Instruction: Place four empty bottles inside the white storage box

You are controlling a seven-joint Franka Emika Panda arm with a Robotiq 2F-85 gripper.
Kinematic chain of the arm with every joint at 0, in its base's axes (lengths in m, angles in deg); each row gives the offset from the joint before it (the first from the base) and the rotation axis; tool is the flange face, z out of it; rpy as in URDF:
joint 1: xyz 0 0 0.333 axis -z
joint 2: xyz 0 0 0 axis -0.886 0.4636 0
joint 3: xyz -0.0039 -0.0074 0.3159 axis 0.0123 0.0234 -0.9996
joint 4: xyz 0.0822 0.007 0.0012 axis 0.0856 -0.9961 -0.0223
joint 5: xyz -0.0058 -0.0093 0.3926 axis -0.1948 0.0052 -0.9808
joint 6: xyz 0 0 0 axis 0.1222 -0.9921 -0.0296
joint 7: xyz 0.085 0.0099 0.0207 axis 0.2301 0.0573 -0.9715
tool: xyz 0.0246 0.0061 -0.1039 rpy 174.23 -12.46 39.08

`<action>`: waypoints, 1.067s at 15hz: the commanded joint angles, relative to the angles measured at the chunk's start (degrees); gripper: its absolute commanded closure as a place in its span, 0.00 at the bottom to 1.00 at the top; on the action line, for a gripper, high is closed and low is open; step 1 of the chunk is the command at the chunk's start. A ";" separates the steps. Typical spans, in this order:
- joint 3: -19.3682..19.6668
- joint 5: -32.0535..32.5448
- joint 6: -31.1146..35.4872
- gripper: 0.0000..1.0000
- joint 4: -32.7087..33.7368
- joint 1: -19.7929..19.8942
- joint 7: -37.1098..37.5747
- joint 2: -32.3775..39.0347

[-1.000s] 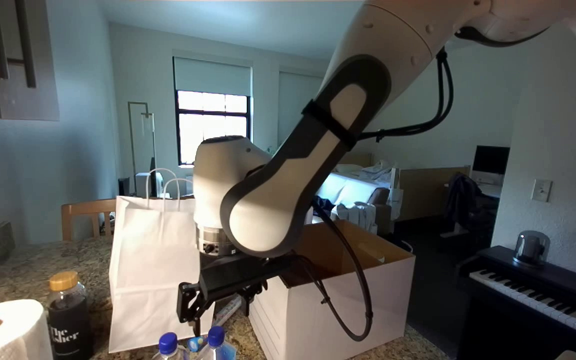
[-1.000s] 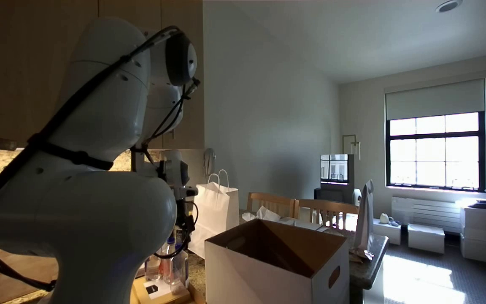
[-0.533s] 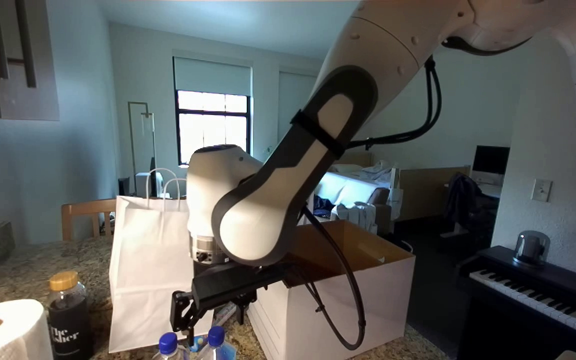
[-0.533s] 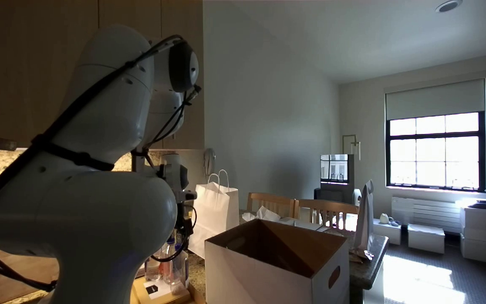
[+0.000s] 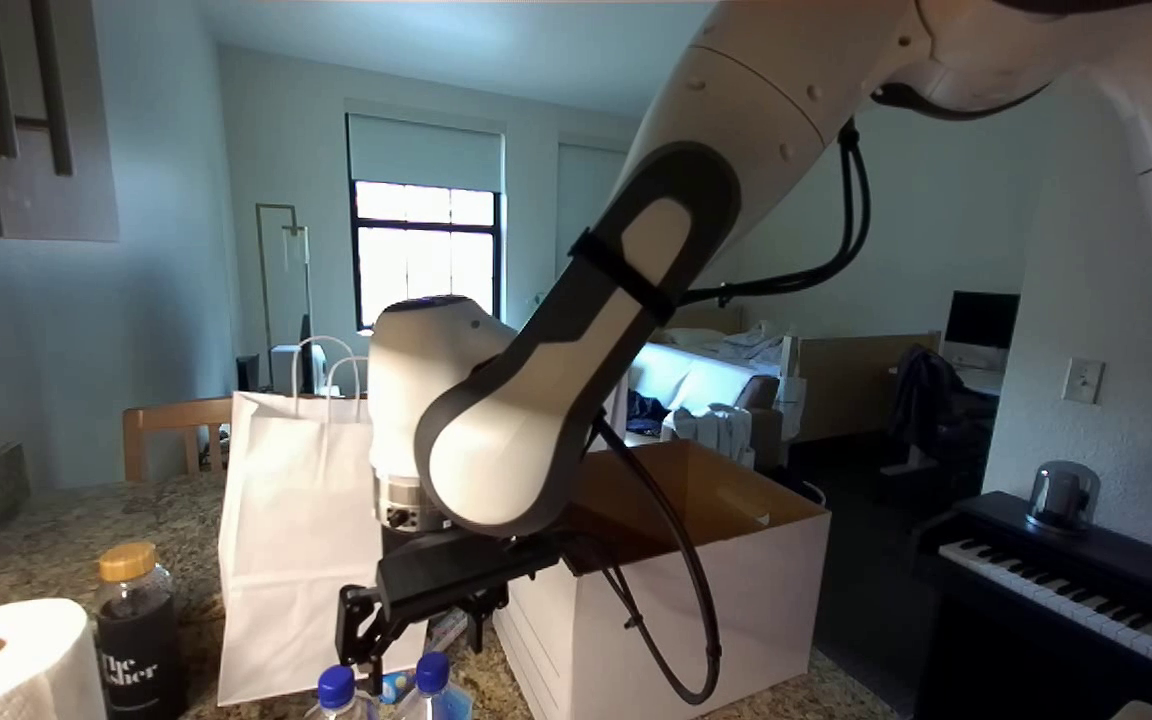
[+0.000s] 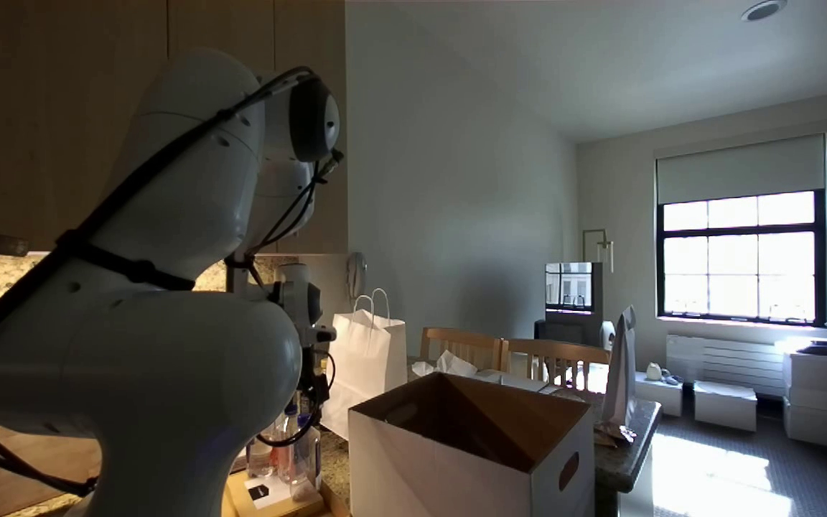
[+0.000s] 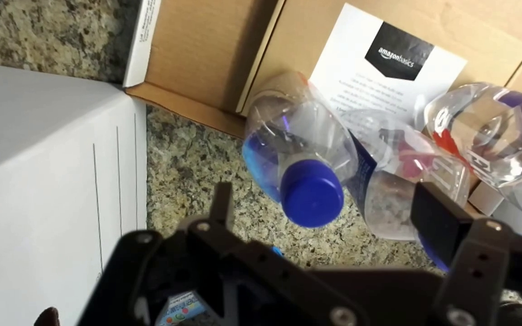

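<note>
Several clear plastic bottles stand close together; in the wrist view the nearest bottle (image 7: 297, 129) points its blue cap (image 7: 311, 194) up at the camera. Beside it are a second bottle (image 7: 394, 203) and a third bottle (image 7: 487, 136). My gripper (image 7: 326, 206) is open, and that cap shows in the gap, touching neither finger. In an exterior view the gripper (image 5: 426, 658) hangs low, just behind two blue caps. The arm mostly hides it in an exterior view where the bottles (image 6: 291, 456) show. The white storage box (image 5: 706, 610) is beside them; its floor is hidden.
A flat cardboard box (image 7: 206, 50) with a printed card lies by the bottles. Behind the gripper stands a white paper bag (image 5: 301, 540). A dark jar (image 5: 139, 640) and a paper roll (image 5: 36, 665) are at the counter's side. Small blue packets lie under the gripper.
The arm has come down and shifted slightly away from the white storage box, bringing the open gripper lower near the caps. Bottles and box have stayed put.
</note>
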 commanded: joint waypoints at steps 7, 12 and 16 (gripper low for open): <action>0.84 -2.88 0.03 0.33 0.50 -0.92 -1.07 1.14; 1.05 -2.97 -0.01 0.68 0.37 -1.05 -0.96 0.97; 1.42 -2.40 -0.25 0.89 0.33 -1.41 -0.55 0.77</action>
